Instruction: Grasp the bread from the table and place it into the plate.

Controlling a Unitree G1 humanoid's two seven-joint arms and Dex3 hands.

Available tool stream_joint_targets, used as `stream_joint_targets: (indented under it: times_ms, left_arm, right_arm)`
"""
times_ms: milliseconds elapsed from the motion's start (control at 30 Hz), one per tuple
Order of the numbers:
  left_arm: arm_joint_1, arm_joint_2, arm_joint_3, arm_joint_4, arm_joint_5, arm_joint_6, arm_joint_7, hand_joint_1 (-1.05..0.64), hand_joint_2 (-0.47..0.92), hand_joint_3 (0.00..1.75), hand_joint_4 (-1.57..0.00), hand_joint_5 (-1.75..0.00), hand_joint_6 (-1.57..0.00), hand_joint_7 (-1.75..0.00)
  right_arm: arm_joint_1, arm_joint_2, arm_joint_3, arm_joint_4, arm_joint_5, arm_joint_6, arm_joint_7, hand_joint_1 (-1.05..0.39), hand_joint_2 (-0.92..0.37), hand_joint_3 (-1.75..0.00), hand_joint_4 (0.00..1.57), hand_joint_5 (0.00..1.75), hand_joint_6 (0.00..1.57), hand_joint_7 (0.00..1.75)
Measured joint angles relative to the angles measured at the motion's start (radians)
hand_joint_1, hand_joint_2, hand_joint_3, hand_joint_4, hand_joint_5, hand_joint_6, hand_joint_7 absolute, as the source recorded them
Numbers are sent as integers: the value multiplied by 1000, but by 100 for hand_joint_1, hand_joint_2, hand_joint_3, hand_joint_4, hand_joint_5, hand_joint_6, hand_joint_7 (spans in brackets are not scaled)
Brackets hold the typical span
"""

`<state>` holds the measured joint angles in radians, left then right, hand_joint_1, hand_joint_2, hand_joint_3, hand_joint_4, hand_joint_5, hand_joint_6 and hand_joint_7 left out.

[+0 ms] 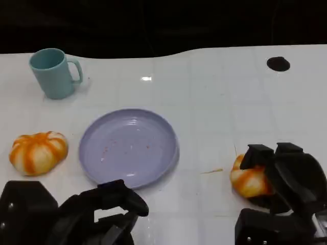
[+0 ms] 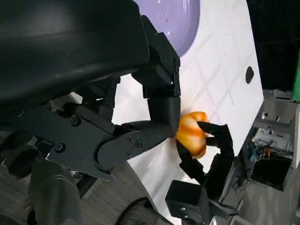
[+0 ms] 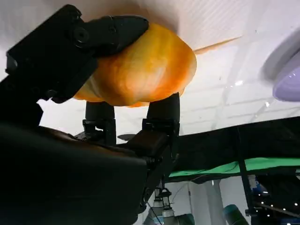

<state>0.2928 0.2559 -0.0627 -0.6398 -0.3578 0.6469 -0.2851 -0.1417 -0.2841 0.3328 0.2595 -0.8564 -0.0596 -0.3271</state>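
At lower right the right hand [image 1: 286,178] has its fingers wrapped round the bread [image 1: 248,179] on the worktop [image 1: 225,102], so next I'd expect a lift leftward to the plate [image 1: 129,147].

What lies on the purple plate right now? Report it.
The plate holds no bread, only a few small crumb-like specks. Its near rim is partly covered by the left hand. The right hand grips one bread beside it.

orange bread [image 1: 249,179] | in right hand's fingers [image 1: 258,155] | lavender plate [image 1: 129,147] empty
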Motion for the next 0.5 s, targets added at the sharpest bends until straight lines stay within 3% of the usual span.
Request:
stream_joint_targets:
  times_ms: [33,100,233,300,367,500]
  left_arm:
    - [0,-1,-1,0,0,0,1,-33,76,83,-66,-175,-60,-146]
    - [-1,-1,-4,3,3,-1,1,-32,76,82,-66,-175,-60,-146]
    - [-7,-5,-8,20,8,-1,6,-31,76,84,-66,-175,-60,-147]
    - [-10,-10,-9,25,8,-3,6,-30,76,84,-66,-175,-60,-147]
    - [-14,-14,-11,36,10,-6,6,-31,75,84,-66,-175,-60,-147]
    - [-27,-18,-13,50,20,-16,6,-32,75,84,-66,-175,-60,-148]
  right_arm:
    - [-2,0,0,-2,1,-6,0,-10,-47,-84,90,175,72,168]
    - [-9,0,0,-1,15,-30,-5,-11,-49,-74,90,175,68,173]
    - [-39,8,3,-1,23,-51,-7,-13,-49,-73,91,175,68,175]
    - [-52,15,6,-1,25,-54,-7,-13,-49,-74,92,175,68,175]
    - [-65,25,9,-2,36,-64,-5,-12,-43,-91,92,175,70,175]
    - [-97,58,23,-16,76,-76,33,-11,-39,-106,93,175,70,175]
